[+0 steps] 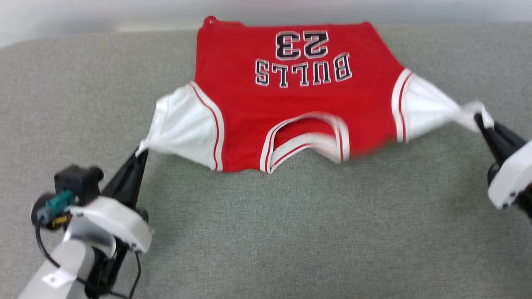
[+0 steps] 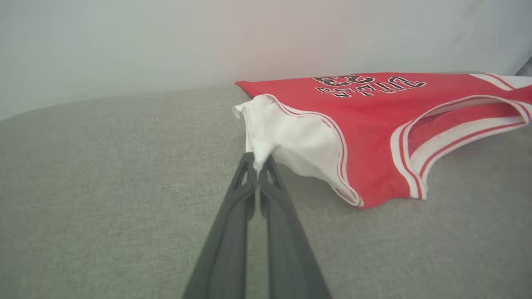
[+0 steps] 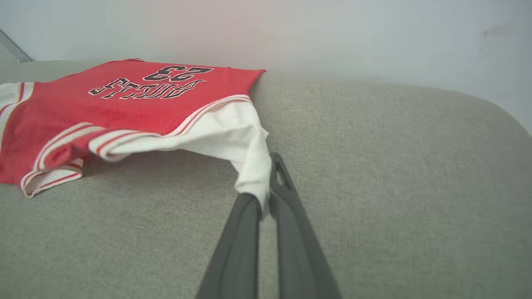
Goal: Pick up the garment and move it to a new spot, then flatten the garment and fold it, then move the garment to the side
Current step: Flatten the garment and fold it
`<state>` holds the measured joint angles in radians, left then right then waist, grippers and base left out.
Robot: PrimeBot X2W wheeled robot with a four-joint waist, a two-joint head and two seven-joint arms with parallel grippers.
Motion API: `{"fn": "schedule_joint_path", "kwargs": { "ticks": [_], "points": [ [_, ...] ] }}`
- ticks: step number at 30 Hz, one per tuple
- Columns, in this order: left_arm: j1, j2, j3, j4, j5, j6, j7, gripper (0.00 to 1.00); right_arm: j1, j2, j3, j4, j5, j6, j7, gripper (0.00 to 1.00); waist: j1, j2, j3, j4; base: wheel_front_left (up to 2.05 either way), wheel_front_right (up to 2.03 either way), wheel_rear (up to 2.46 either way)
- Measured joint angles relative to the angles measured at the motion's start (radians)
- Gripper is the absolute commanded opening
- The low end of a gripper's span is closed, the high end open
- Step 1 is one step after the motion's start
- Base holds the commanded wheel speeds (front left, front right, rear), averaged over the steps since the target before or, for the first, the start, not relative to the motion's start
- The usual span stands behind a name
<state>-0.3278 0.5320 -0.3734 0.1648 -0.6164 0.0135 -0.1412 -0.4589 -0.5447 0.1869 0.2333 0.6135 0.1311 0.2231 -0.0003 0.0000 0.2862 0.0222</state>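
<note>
The garment is a red jersey with white sleeves, spread on the grey surface with its "BULLS 23" lettering up and reading upside down in the head view. Its collar edge is lifted off the surface and blurred. My left gripper is shut on the tip of the white sleeve at the left; the left wrist view shows that gripper pinching the cloth of the garment. My right gripper is shut on the opposite sleeve tip; in the right wrist view the gripper holds the garment stretched.
A grey fabric surface stretches under everything, with open room in front of the jersey. Its far edge meets a pale wall just behind the jersey's hem.
</note>
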Motion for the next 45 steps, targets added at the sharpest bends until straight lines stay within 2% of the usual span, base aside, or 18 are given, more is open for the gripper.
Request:
{"fn": "schedule_joint_path", "kwargs": {
  "ticks": [11, 19, 24, 30, 40, 41, 42, 45],
  "points": [
    [0.272, 0.065, 0.036, -0.087, -0.060, 0.076, 0.033, 0.00, 0.302, 0.004, -0.080, -0.112, 0.021, 0.000, 0.055, 0.00, 0.0000, 0.0000, -0.128, -0.013, 0.00, 0.00, 0.00],
    [0.405, 0.114, 0.072, -0.139, -0.111, 0.101, 0.058, 0.00, 0.471, 0.008, -0.149, -0.189, 0.058, 0.000, 0.139, 0.00, 0.0000, 0.0000, -0.199, -0.014, 0.00, 0.00, 0.00],
    [0.490, 0.150, 0.079, -0.180, -0.147, 0.099, 0.098, 0.00, 0.597, 0.024, -0.211, -0.269, 0.109, 0.000, 0.227, 0.00, 0.0000, 0.0000, -0.225, -0.007, 0.00, 0.00, 0.00],
    [0.558, 0.164, 0.054, -0.199, -0.160, 0.100, 0.137, 0.00, 0.722, 0.045, -0.253, -0.337, 0.126, 0.000, 0.299, 0.00, 0.0001, 0.0000, -0.222, -0.001, 0.00, 0.00, 0.00],
    [0.525, 0.139, 0.011, -0.203, -0.152, 0.078, 0.147, 0.00, 0.725, 0.054, -0.253, -0.340, 0.098, 0.000, 0.324, 0.00, 0.0003, 0.0000, -0.189, 0.001, 0.00, 0.00, 0.00],
    [0.521, 0.135, 0.008, -0.206, -0.152, 0.074, 0.147, 0.00, 0.717, 0.053, -0.253, -0.340, 0.098, 0.000, 0.328, 0.10, 0.0003, 0.0000, -0.185, 0.002, 0.00, 0.00, 0.00],
    [0.517, 0.131, 0.001, -0.211, -0.152, 0.068, 0.147, 0.00, 0.711, 0.050, -0.253, -0.340, 0.089, 0.000, 0.329, 1.00, 0.0003, 0.0000, -0.182, 0.003, 0.00, 0.00, 0.00],
    [0.506, 0.115, -0.009, -0.228, -0.155, 0.059, 0.147, 0.00, 0.697, 0.032, -0.244, -0.349, 0.085, 0.000, 0.344, 1.00, 0.0003, 0.0000, -0.169, 0.011, 0.00, 0.00, 0.00]
  ]
}}
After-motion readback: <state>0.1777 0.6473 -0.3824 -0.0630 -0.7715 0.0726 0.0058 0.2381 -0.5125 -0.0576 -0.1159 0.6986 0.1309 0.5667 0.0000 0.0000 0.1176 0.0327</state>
